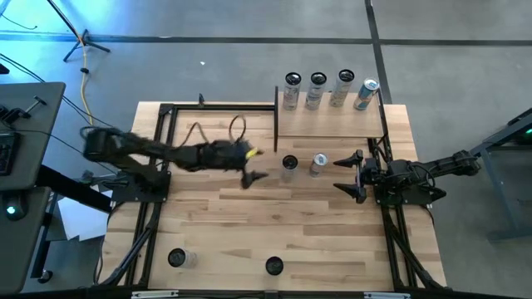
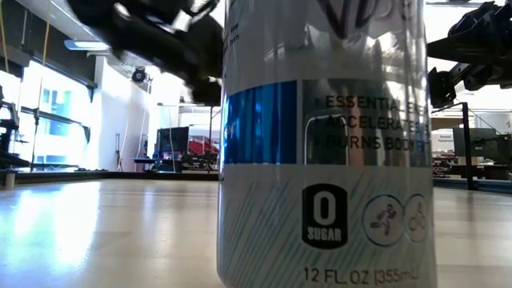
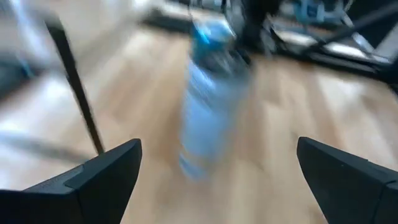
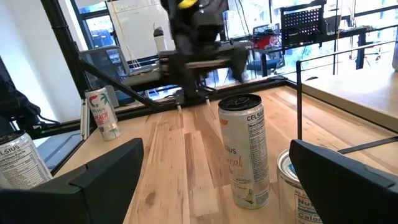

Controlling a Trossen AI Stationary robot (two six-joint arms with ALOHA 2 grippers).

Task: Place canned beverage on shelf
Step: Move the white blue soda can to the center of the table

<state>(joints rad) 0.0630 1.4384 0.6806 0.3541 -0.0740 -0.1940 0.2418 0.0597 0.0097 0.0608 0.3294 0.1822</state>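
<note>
The shelf, a light-wood board on thin black posts, stands at the table's far right with several cans along its far edge. Two cans stand upright on the tabletop just in front of it, a dark-topped one and a silver one. My left gripper is open and empty just left of them; its wrist view shows a blurred blue-white can ahead, between the spread fingers. My right gripper is open and empty just right of the pair, which also shows in its wrist view.
Two more cans stand near the table's front edge; the second fills the low view. Black frame rails run along both sides of the table. A shelf post stands close behind the two cans.
</note>
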